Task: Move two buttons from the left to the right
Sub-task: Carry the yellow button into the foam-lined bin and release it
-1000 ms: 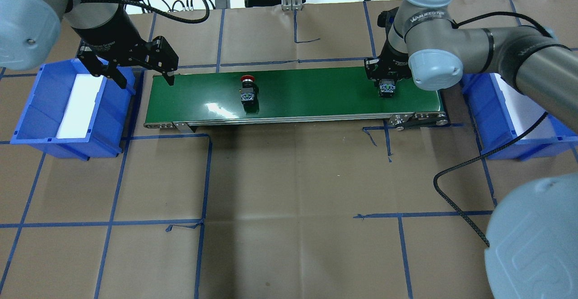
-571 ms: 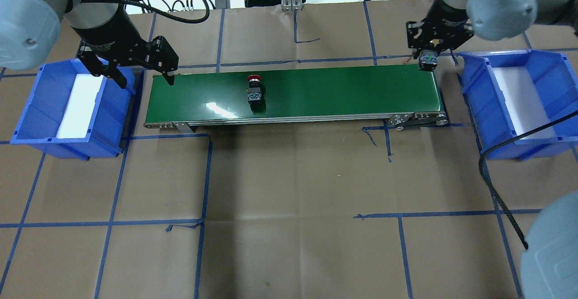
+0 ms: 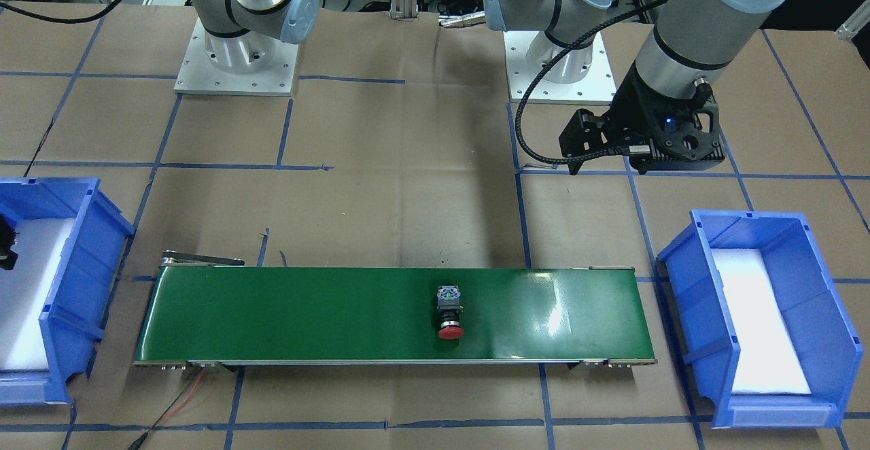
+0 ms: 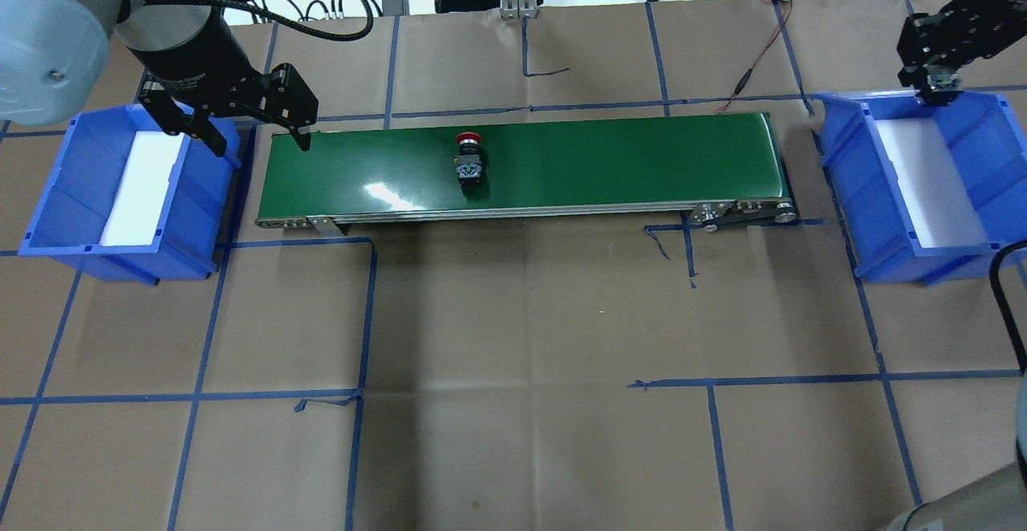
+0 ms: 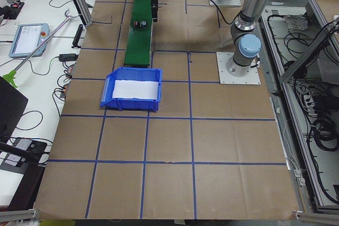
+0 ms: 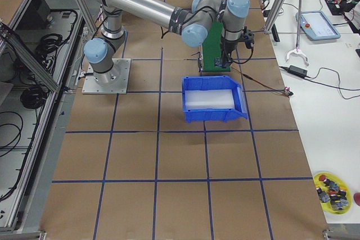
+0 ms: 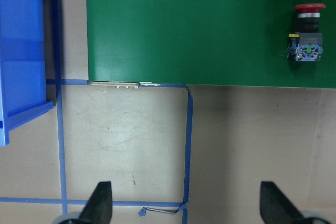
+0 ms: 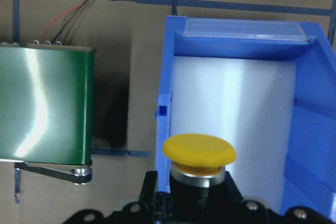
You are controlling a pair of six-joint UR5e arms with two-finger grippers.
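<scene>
The right end effector grips the yellow button over the right bin, its cap seen only by the wrist camera. The red button lies midway along the belt, and the left end effector hangs spread.

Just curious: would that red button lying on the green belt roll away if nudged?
Probably not far: the red button lies on its side, and its squarish end block should stop the round cap rolling. It looks rigid; the right gripper holds the similar yellow button without visible squashing.
</scene>
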